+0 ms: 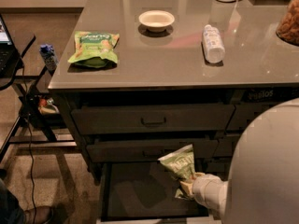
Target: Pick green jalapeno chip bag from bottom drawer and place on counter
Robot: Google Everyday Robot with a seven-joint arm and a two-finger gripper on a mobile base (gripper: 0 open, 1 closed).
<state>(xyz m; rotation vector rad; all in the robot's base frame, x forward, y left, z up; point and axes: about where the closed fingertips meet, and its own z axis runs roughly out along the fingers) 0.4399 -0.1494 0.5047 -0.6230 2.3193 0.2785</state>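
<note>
The gripper (188, 187) is clamped on the green jalapeno chip bag (179, 163) near the right edge of the bottom drawer (135, 192) — draw back, then lift past the front edge of the counter (177, 64)

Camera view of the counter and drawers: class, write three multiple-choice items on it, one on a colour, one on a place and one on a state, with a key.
1. What colour is the bowl on the counter?
A. red
B. black
C. cream-white

2. Where is the green jalapeno chip bag?
A. lying flat on the counter
B. in the tool, above the bottom drawer
C. on the floor

3. What state is the bottom drawer in?
A. pulled open
B. pushed shut
C. taken out of the cabinet

Key:
1 C: the bowl looks pale cream against the grey top.
2 B: the tool grips the bag's lower end at the drawer's right side, and the bag stands up from it.
3 A: the drawer's flat dark inside is in plain sight.
</note>
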